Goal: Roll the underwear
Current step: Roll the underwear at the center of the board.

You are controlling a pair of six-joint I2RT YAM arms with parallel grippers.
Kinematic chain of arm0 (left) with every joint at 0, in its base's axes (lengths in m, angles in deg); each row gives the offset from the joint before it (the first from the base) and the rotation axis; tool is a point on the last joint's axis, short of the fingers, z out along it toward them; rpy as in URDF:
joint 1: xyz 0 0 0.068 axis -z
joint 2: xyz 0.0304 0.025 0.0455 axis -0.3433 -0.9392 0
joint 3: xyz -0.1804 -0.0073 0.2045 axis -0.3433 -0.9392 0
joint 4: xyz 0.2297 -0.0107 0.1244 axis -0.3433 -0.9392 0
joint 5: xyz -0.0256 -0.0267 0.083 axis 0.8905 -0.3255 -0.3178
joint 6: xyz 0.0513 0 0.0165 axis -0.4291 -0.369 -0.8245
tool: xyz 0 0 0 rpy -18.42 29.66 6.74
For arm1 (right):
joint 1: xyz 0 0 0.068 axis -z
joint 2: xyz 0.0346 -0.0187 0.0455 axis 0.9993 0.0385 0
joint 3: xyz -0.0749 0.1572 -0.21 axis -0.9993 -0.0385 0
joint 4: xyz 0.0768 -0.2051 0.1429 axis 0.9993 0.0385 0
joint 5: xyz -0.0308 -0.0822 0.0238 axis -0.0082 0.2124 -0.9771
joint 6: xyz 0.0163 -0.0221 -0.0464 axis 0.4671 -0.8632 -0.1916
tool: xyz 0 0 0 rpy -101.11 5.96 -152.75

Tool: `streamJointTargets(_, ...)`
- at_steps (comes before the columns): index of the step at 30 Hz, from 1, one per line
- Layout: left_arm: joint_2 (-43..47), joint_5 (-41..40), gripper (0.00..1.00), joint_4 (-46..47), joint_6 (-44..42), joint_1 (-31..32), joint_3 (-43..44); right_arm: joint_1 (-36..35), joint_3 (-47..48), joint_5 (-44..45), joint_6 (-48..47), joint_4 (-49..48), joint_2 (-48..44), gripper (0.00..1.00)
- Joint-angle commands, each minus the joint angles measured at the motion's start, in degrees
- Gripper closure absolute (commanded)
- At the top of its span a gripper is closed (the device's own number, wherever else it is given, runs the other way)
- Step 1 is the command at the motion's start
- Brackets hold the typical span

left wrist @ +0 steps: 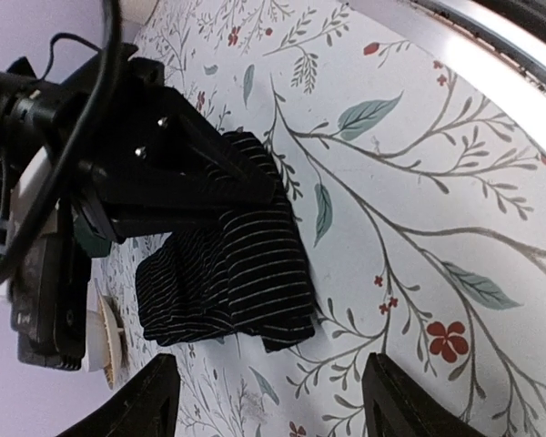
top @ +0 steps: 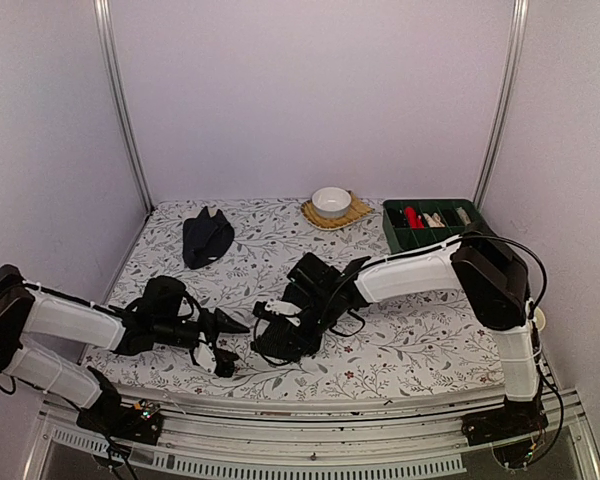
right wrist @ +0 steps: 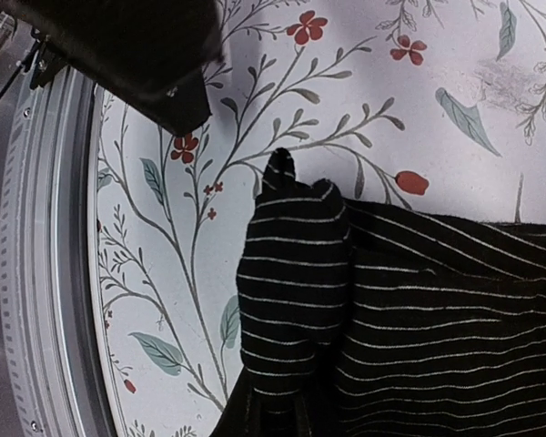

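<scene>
The right fingers can be seen directly in the left wrist view. In the right wrist view the striped underwear (right wrist: 437,309) fills the lower right and drapes over them in a finger-shaped hump. From above they merge with the dark cloth. The left wrist view shows the right gripper (left wrist: 255,187) clamped shut on the cloth's upper edge. The stripes do not show from overhead, where the garment is only a dark lump (top: 280,345) near the front edge of the floral surface (top: 400,340). The left fingers (left wrist: 155,401) are cut off by the bottom of their own view. Two dark tips show there, spread wide, with only bare surface between them.

The left arm reaches low from the near left corner toward the middle, and the left gripper (top: 228,342) sits just beside the striped underwear, not touching it. The right arm folds over from the right, its forearm running leftward and its gripper (top: 278,322) angled down onto the cloth.

The plain black underwear (top: 206,238) lies well apart at the back left. A white bowl (top: 331,200) sits on a woven mat (top: 355,213) at the back, and beside it is a green compartment tray (top: 430,228) whose contents are too small to tell.
</scene>
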Motion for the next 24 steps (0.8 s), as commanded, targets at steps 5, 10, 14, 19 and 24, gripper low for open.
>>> streamJointTargets(5,-6.6,-7.9,0.31,13.5,-2.6,7.0,-2.3,3.4,-0.1,-7.2,4.6,1.6,4.0,0.92)
streamJointTargets(10,-11.8,-12.8,0.32,19.5,-2.1,9.4,-1.7,3.7,0.0,-7.5,4.6,1.8,4.6,0.91)
streamJointTargets(14,-16.2,-16.4,0.34,24.0,-2.6,11.0,-1.3,3.7,0.0,-7.3,4.5,1.9,4.8,0.91)
streamJointTargets(19,-19.6,-18.9,0.38,26.3,-4.4,12.3,-1.3,3.8,0.1,-7.1,4.2,2.1,4.6,0.91)
streamJointTargets(24,-20.8,-19.3,0.53,27.5,-5.7,13.0,-2.0,4.0,0.3,-7.0,3.8,2.4,4.6,0.90)
